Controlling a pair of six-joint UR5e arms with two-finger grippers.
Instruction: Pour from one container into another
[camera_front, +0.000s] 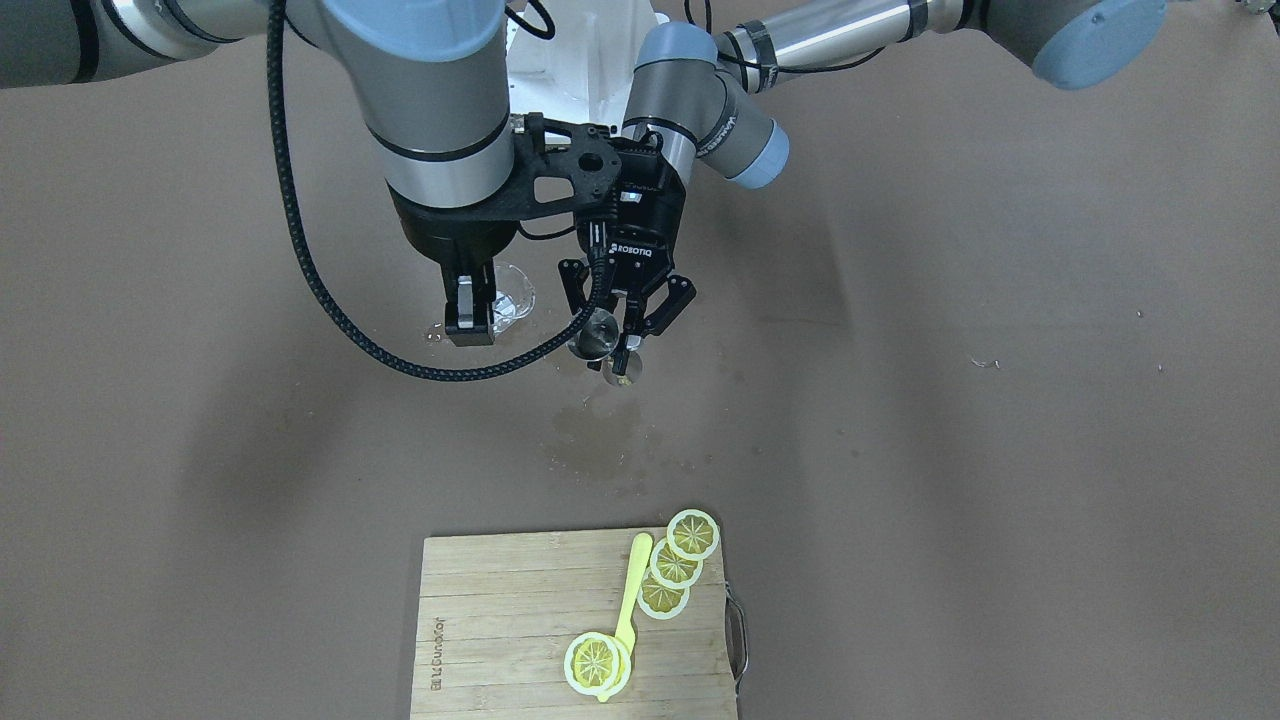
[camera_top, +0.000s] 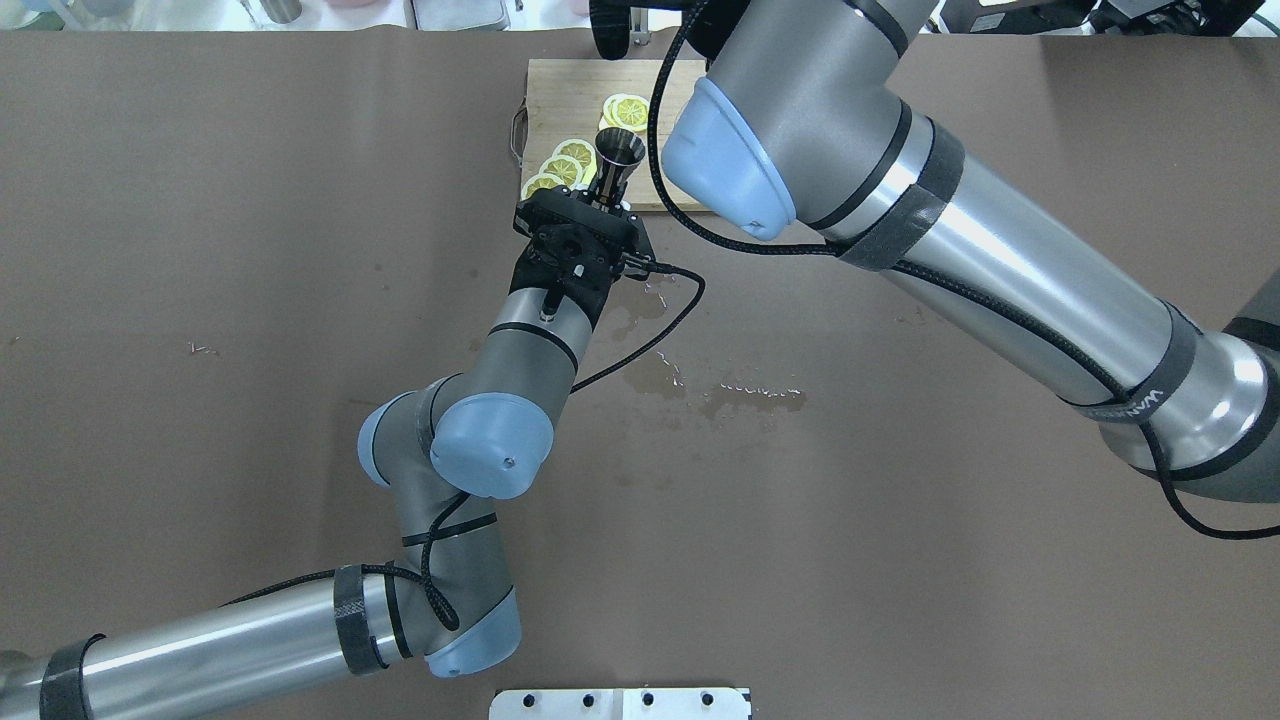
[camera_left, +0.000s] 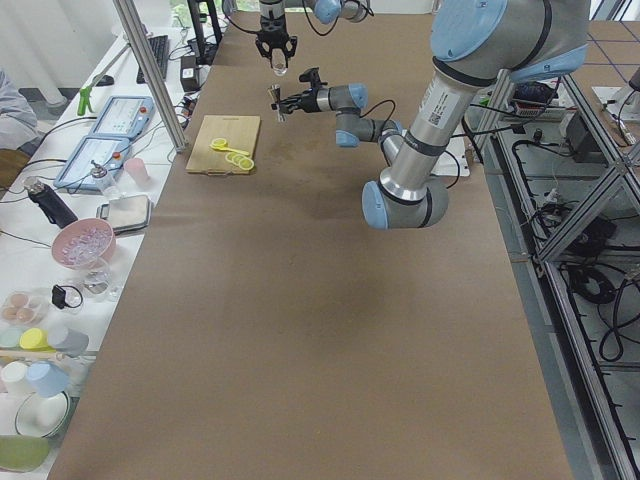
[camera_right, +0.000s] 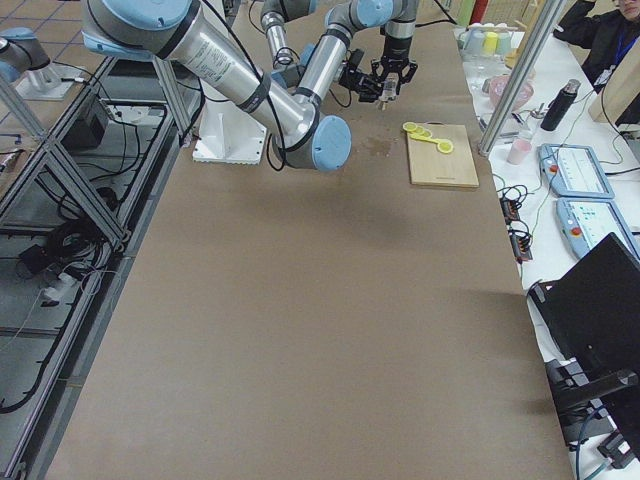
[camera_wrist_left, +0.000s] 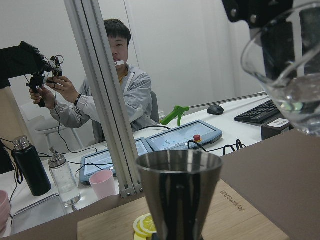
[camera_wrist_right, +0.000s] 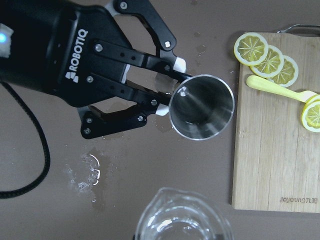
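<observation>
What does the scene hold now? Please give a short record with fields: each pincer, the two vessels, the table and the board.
left pincer: shut on the small silvery steel hourglass-shaped jigger, mouth facing up
right pincer: shut on the small clear glass cup with a pouring lip, clear liquid inside
vessels: apart, no stream visible between them
table: brown table, wet patches near the vessels
board: bamboo cutting board carrying yellow lemon slices and a yellow spoon

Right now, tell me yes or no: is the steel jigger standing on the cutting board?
No, the left gripper holds the jigger over the brown table beside the cutting board.
</observation>
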